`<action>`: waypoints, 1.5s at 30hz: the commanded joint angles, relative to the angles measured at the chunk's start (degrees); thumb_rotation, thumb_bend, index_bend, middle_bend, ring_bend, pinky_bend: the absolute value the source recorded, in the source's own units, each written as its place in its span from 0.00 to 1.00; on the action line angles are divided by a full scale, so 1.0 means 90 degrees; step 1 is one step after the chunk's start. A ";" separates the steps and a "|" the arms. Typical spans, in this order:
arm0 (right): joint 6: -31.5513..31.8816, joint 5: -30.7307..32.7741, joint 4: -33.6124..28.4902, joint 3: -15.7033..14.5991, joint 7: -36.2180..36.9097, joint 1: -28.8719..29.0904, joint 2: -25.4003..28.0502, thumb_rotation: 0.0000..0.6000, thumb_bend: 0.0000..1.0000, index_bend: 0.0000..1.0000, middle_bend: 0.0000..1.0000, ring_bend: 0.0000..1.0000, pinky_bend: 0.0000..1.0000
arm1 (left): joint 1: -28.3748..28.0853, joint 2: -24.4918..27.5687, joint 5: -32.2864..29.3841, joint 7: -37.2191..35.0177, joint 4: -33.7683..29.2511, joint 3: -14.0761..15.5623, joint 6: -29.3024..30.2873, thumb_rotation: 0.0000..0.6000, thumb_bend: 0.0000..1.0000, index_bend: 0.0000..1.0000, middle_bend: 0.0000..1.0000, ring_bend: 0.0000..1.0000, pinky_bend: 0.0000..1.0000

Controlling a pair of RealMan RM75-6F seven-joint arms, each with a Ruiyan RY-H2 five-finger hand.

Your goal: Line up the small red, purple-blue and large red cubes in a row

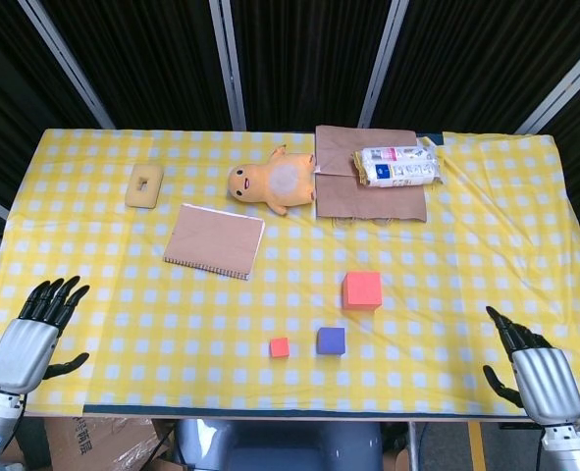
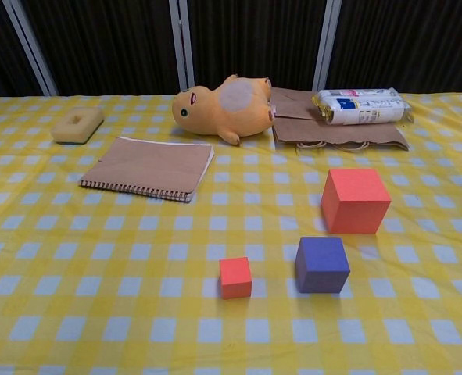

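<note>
— checked yellow cloth (image 1: pixel 123 294); small red cube (image 1: pixel 280 346) beside purple-blue cube (image 1: pixel 331 340), large red cube (image 1: pixel 362 290) just behind.

— both my left hand (image 1: pixel 32 339) and right hand (image 1: pixel 535 371) are spread, empty, near the edge. clumsy reach could knock the pair apart.

A yellow-checked tablecloth (image 1: pixel 113 294) covers the table before dark curtains (image 1: pixel 299 59).

On the table (image 1: pixel 123 294), the small cube (image 1: pixel 280 346) sits just left of the middle cube (image 1: pixel 331 340), the large cube (image 1: pixel 362 290) behind and right of both, with the notebook (image 1: pixel 214 240), toy (image 1: pixel 270 183) and sponge (image 1: pixel 144 184) farther back.
</note>
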 commanded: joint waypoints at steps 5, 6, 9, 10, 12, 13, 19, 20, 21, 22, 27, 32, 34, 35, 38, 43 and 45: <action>-0.1599 -0.0182 -0.0792 -0.0037 0.0335 0.1057 0.0665 1.00 0.38 0.00 0.96 1.00 0.99 | -0.0058 0.0014 0.0017 0.0004 -0.0063 0.0029 -0.0110 1.00 0.00 0.00 0.00 0.00 0.00; -0.1677 -0.0154 -0.0848 -0.0033 0.0264 0.1097 0.0655 1.00 0.38 0.00 0.99 1.00 1.00 | -0.0059 0.0014 0.0015 0.0003 -0.0066 0.0031 -0.0115 1.00 0.00 0.00 0.00 0.00 0.00; -0.2152 0.0107 -0.1194 0.0015 -0.0229 0.1327 0.0490 1.00 0.38 0.00 1.00 1.00 1.00 | -0.0072 0.0030 0.0013 -0.0035 -0.0079 0.0035 -0.0131 1.00 0.00 0.00 0.00 0.00 0.00; -0.2221 0.0189 -0.1256 0.0028 -0.0328 0.1356 0.0459 1.00 0.38 0.00 1.00 1.00 1.00 | -0.0073 0.0032 0.0018 -0.0039 -0.0077 0.0037 -0.0131 1.00 0.00 0.00 0.00 0.00 0.00; -0.2380 0.0331 -0.1388 0.0037 -0.0513 0.1424 0.0394 1.00 0.38 0.00 1.00 1.00 1.00 | -0.0078 0.0035 0.0029 -0.0044 -0.0074 0.0043 -0.0135 1.00 0.00 0.00 0.00 0.00 0.00; -0.2505 0.0433 -0.1483 0.0042 -0.0644 0.1481 0.0334 1.00 0.38 0.00 1.00 1.00 1.00 | -0.0081 0.0037 0.0041 -0.0045 -0.0069 0.0046 -0.0134 1.00 0.00 0.00 0.00 0.00 0.00; -0.3149 0.1583 -0.1757 0.0248 -0.1876 0.1903 -0.0487 1.00 0.38 0.00 1.00 1.00 1.00 | -0.0104 0.0078 0.0092 -0.0148 -0.0049 0.0087 -0.0158 1.00 0.00 0.00 0.00 0.00 0.00; -0.3179 0.1773 -0.1754 0.0280 -0.2017 0.1948 -0.0596 1.00 0.38 0.00 1.00 1.00 1.00 | -0.0107 0.0085 0.0099 -0.0160 -0.0047 0.0094 -0.0163 1.00 0.00 0.00 0.00 0.00 0.00; -0.3190 0.1936 -0.1750 0.0305 -0.2144 0.1987 -0.0690 1.00 0.38 0.00 1.00 1.00 1.00 | -0.0110 0.0092 0.0102 -0.0170 -0.0047 0.0099 -0.0168 1.00 0.00 0.00 0.00 0.00 0.00; -0.3205 0.2152 -0.1720 0.0339 -0.2298 0.2045 -0.0836 1.00 0.38 0.00 1.00 1.00 1.00 | -0.0114 0.0102 0.0101 -0.0188 -0.0050 0.0105 -0.0179 1.00 0.00 0.00 0.00 0.00 0.00; -0.3173 0.2818 -0.1619 0.0401 -0.2776 0.2239 -0.1289 1.00 0.38 0.00 1.00 1.00 1.00 | -0.0133 0.0137 0.0075 -0.0271 -0.0052 0.0106 -0.0210 1.00 0.00 0.00 0.00 0.00 0.00; -0.3102 0.3191 -0.1566 0.0403 -0.2988 0.2378 -0.1587 1.00 0.38 0.00 1.00 1.00 1.00 | -0.0147 0.0171 0.0039 -0.0337 -0.0062 0.0116 -0.0255 1.00 0.00 0.00 0.00 0.00 0.00; -0.3056 0.3321 -0.1527 0.0409 -0.3081 0.2446 -0.1732 1.00 0.38 0.00 1.00 1.00 1.00 | -0.0154 0.0182 0.0037 -0.0364 -0.0067 0.0120 -0.0265 1.00 0.00 0.00 0.00 0.00 0.00; -0.3050 0.3394 -0.1499 0.0423 -0.3123 0.2489 -0.1830 1.00 0.38 0.00 1.00 1.00 1.00 | -0.0158 0.0188 0.0032 -0.0380 -0.0073 0.0125 -0.0279 1.00 0.00 0.00 0.00 0.00 0.00; -0.2984 0.3608 -0.1445 0.0441 -0.3265 0.2587 -0.2025 1.00 0.38 0.02 1.00 1.00 1.00 | -0.0168 0.0205 0.0029 -0.0408 -0.0085 0.0132 -0.0299 1.00 0.00 0.00 0.00 0.00 0.00; -0.2871 0.3886 -0.1350 0.0495 -0.3433 0.2740 -0.2300 1.00 0.38 0.06 1.00 1.00 1.00 | -0.0184 0.0223 0.0019 -0.0449 -0.0091 0.0141 -0.0331 1.00 0.00 0.00 0.00 0.00 0.00; -0.2830 0.4030 -0.1296 0.0530 -0.3439 0.2802 -0.2430 1.00 0.38 0.10 1.00 1.00 1.00 | -0.0190 0.0228 -0.0003 -0.0482 -0.0085 0.0138 -0.0348 1.00 0.00 0.00 0.00 0.00 0.00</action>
